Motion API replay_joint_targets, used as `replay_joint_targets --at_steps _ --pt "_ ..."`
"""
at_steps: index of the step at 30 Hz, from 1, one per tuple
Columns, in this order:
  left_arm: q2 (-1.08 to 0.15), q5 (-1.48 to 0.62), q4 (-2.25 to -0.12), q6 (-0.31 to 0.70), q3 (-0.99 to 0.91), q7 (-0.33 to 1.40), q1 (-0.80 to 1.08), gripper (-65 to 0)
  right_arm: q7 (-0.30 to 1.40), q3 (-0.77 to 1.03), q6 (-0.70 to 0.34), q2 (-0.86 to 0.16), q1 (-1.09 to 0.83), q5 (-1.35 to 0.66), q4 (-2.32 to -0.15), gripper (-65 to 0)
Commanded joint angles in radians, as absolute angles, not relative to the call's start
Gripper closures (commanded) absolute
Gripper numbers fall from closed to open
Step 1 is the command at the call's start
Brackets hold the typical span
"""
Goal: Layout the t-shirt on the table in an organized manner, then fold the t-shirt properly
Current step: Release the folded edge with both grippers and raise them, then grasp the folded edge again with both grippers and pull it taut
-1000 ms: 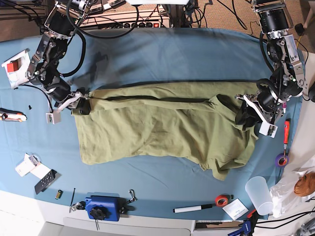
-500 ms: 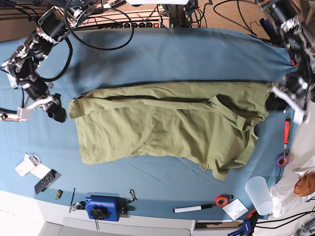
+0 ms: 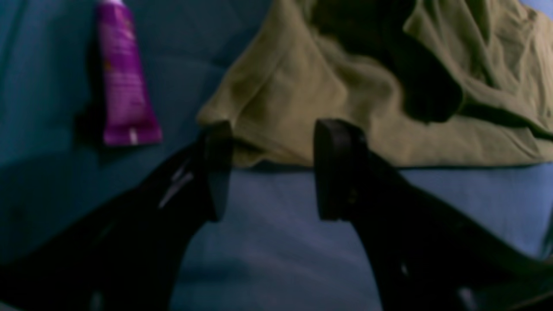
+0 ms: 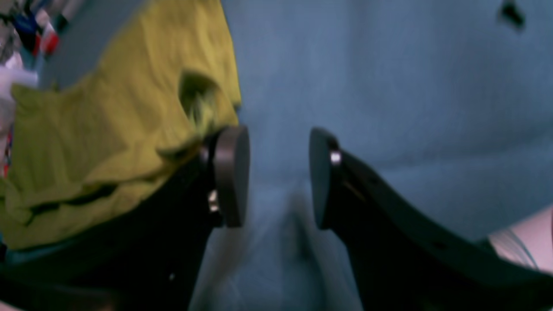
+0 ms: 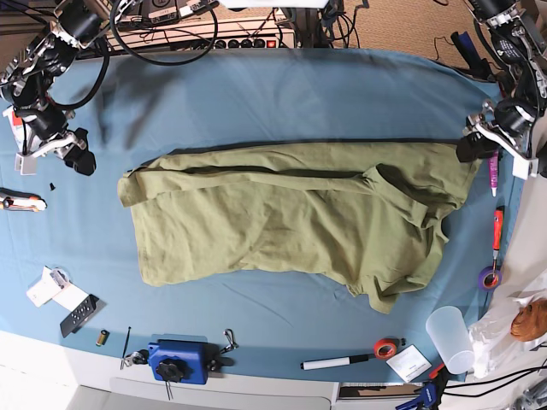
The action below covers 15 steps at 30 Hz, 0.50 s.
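Purple tube (image 3: 125,82) beside t-shirt (image 5: 291,222); marker (image 5: 336,362) near front edge.

The olive-green, soft cotton short-sleeved t-shirt (image 5: 291,218) is lying spread but creased, one lengthwise fold doubled over, across the middle of the wide blue-teal cloth-covered table (image 5: 282,94).

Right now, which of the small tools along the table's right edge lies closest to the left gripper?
The purple tube, right beside the left gripper. The orange screwdriver and purple tape roll lie farther toward the front.
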<state>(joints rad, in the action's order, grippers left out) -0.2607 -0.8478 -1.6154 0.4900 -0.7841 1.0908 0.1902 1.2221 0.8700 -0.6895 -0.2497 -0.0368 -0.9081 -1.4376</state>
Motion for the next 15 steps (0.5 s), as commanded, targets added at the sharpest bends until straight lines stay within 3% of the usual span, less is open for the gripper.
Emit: replay_joint_targets --at_steps 1,8,15 --pt "-0.277 -0.867 -1.610 0.494 -0.788 1.062 0.185 -31.2 1.204 0.873 -0.698 -0.271 -0.035 -0.934 -1.453 -23.6" --pt "-0.277 -0.869 -1.495 0.502 -0.788 1.040 0.160 -31.1 1.222 0.857 -0.698 -0.258 -0.045 -0.934 -1.453 -23.6" --pt "-0.277 -0.920 -1.487 0.521 -0.788 1.059 0.150 -31.1 1.185 0.730 -0.698 -0.210 -0.044 -0.934 -1.453 -23.6"
